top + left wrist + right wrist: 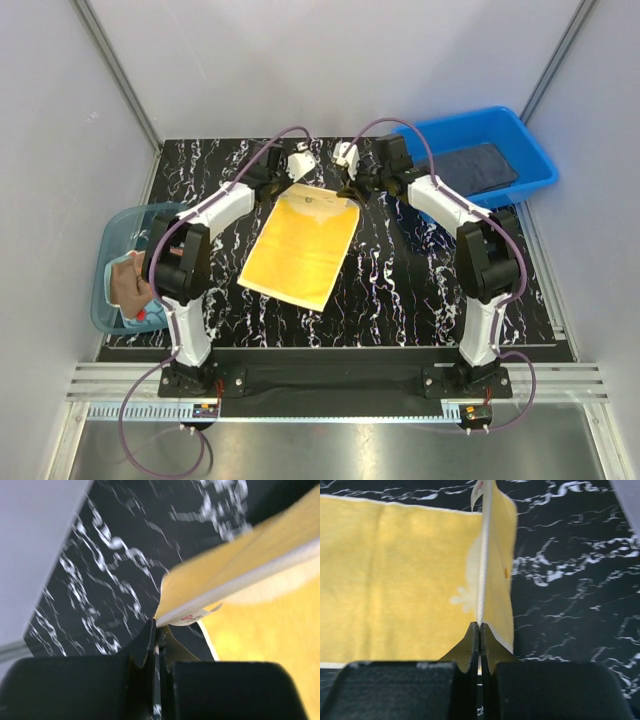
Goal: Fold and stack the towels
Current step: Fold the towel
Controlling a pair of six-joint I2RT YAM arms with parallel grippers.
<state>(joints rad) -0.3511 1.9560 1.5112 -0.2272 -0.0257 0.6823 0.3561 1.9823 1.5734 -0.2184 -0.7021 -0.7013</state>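
Note:
A yellow towel [300, 245] lies spread on the black marbled table [400, 280], with its far edge lifted. My left gripper [281, 188] is shut on the towel's far left corner. In the left wrist view the white hem and a small label of the yellow towel [240, 565] run out from the left gripper [157, 630]. My right gripper [354, 192] is shut on the far right corner. In the right wrist view the yellow towel [395, 580] has its hem standing upright in the right gripper [480, 626]. A dark slate-blue towel [478, 168] lies folded in the blue bin.
The blue plastic bin [530, 150] stands at the back right of the table. A translucent teal tub [108, 250] at the left edge holds crumpled cloths, one reddish-brown [130, 280]. Grey walls enclose the table on three sides.

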